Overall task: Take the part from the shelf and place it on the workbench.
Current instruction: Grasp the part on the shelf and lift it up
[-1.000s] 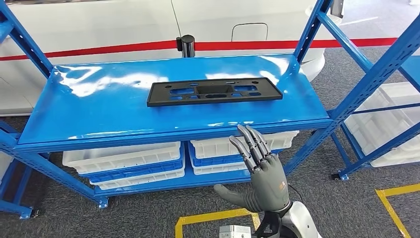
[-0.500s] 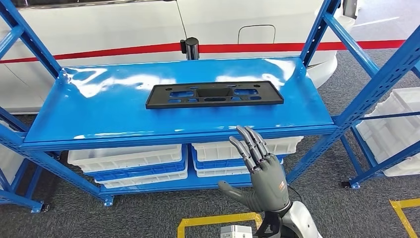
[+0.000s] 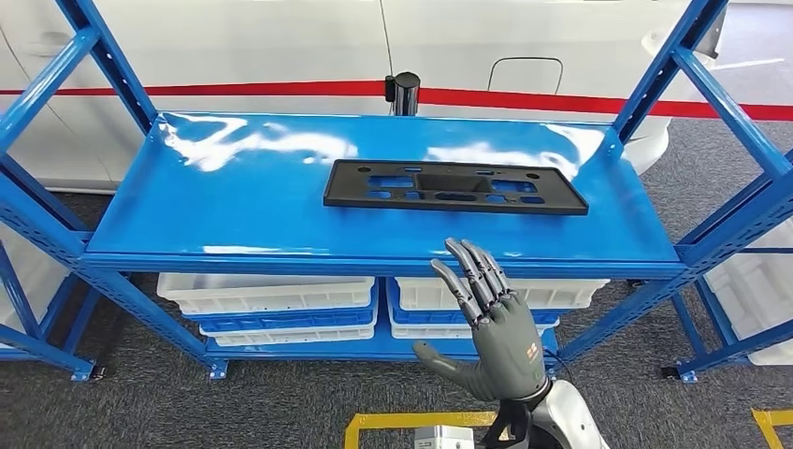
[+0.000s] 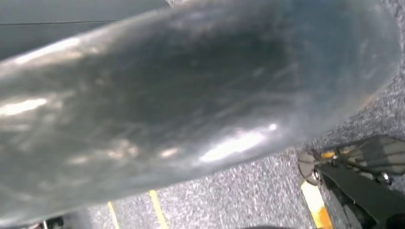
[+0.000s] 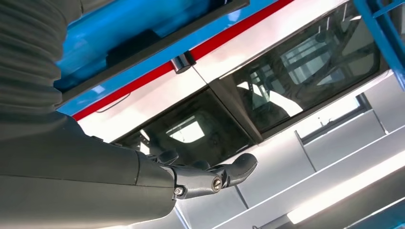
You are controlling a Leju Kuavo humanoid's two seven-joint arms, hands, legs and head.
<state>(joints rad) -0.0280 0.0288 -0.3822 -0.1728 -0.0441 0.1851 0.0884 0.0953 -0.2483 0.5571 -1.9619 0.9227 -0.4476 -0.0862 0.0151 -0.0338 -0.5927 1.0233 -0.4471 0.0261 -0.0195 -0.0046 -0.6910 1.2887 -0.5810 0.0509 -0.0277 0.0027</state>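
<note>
Looking through the head view first, then each wrist view in turn.

Head view – right hand: the right hand point(image 3: 500, 332) is raised in front of the shelf's front edge, palm side turned leftward, its fingers point(image 3: 470, 271) straight and spread apart, thumb stuck out to the side – open, holding nothing.

Head view – part: the part point(image 3: 455, 186), a flat black rectangular plate with cut-outs, lies flat on the top shelf point(image 3: 234, 201), beyond the fingertips, apart from them.

Head view – shelf: glossy blue metal board on a blue rack frame point(image 3: 739, 206); the fingertips overlap its front lip in the picture, though contact cannot be told.

Head view – lower level: white bins point(image 3: 271, 295) sit on the level under the top board, left of and behind the fingers.

Head view – background: a white car body with a red barrier belt in front of it stands behind the rack, and a black post point(image 3: 405, 92) rises past the far edge of the shelf.

Head view – floor: grey carpet with yellow tape lines point(image 3: 411, 421) below the hand.

Left wrist view – a blurred, shiny grey surface takes most of the picture; grey carpet and yellow tape point(image 4: 313, 200) lie past it. Whether the left fingers are open or closed cannot be told.

Right wrist view – right hand: thumb point(image 5: 229, 174) extended, nothing in it; beyond the fingers are the blue shelf edge point(image 5: 143, 28), the red belt and dark car windows point(image 5: 286, 71).
</note>
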